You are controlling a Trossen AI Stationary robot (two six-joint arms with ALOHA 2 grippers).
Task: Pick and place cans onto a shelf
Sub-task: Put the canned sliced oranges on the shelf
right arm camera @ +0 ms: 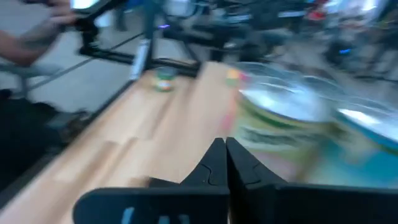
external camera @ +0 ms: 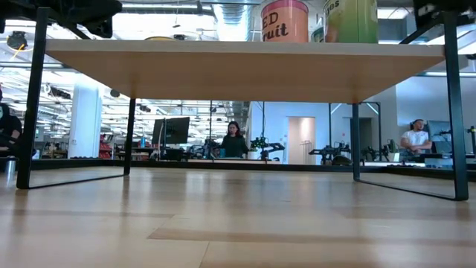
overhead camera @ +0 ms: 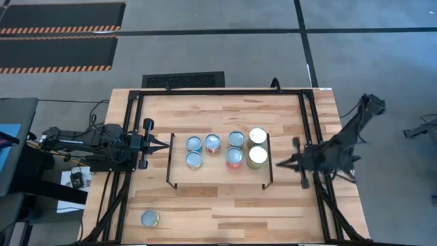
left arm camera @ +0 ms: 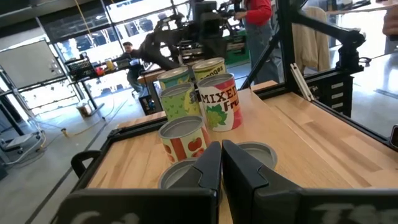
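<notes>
Your left end effector [overhead camera: 166,144] sits just off the left end of the low light-wood shelf on thin black wire legs [overhead camera: 218,174], its two dark fingers [left arm camera: 214,165] pressed together with nothing between them, pointing along the shelf top toward the cans. Your right end effector [overhead camera: 278,163] mirrors it at the shelf's right end, fingers likewise pinched to a narrow point and empty. Neither touches a can, so I judge both arms to be between picks rather than mid-placement.

Seven small cylindrical tins with shiny silver tops [overhead camera: 233,149] stand upright on the shelf in a loose cluster: a blue-labelled one and a yellowish-labelled one nearest your left arm, one red-and-white beside them, then four more toward the right, two with pale tops at the far right. They are packed close, likely to leave room for the rest. One more tin [overhead camera: 150,219] stands alone on the butcher-block wooden table [overhead camera: 205,219] near its front left corner, well apart from the shelf; it reads as the one left to fetch, and your left arm is the nearer.

From table height the shelf hides nearly everything on it; mainly two tins' lower parts show, cut off at the frame edge. Your right wrist picture is smeared, so its labels are unreadable. People are visible in the room beyond.
</notes>
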